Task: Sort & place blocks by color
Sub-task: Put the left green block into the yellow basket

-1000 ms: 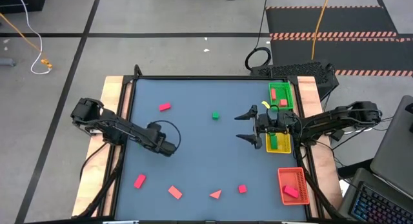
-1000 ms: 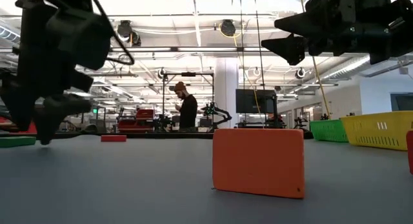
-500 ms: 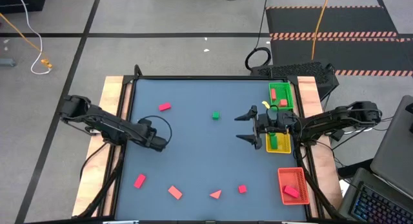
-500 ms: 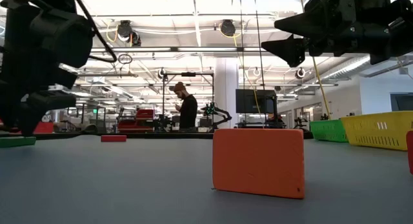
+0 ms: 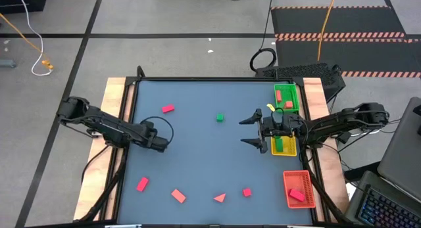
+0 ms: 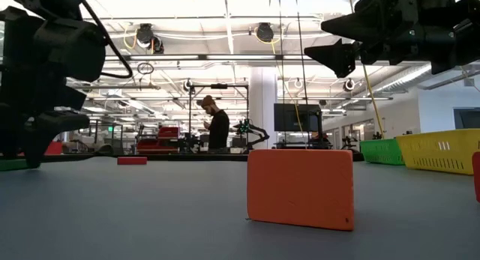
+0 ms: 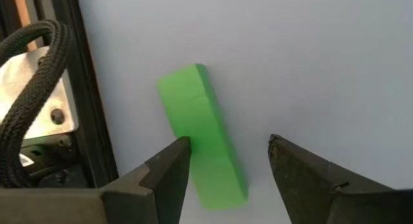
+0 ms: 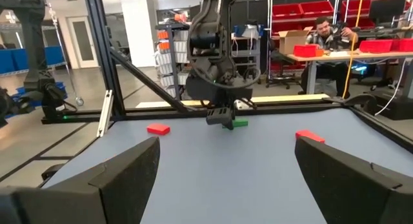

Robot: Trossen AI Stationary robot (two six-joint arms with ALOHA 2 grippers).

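My left gripper (image 5: 160, 144) is open and low over the table near its left edge. In the left wrist view its fingertips (image 7: 229, 146) stand on either side of one end of a green cuboid block (image 7: 200, 121) lying flat on the table. The arm hides this block in the high view. My right gripper (image 5: 243, 130) hovers wide open above the table's right half, beside the yellow tray (image 5: 284, 148). A green cube (image 5: 220, 117) and several red blocks (image 5: 168, 109) (image 5: 142, 184) (image 5: 178, 196) (image 5: 247, 192) lie scattered, with a red triangle (image 5: 220, 198).
Along the right edge stand a green tray (image 5: 286, 96) with red pieces, the yellow tray with a green piece, and a red tray (image 5: 298, 188) with a red piece. A red block (image 6: 300, 187) stands close to the low camera. A person (image 6: 217, 129) is far behind.
My left gripper has moved toward the table's left edge and a little toward the far edge, staying low, and now stands over the green cuboid. The blocks have kept their places.
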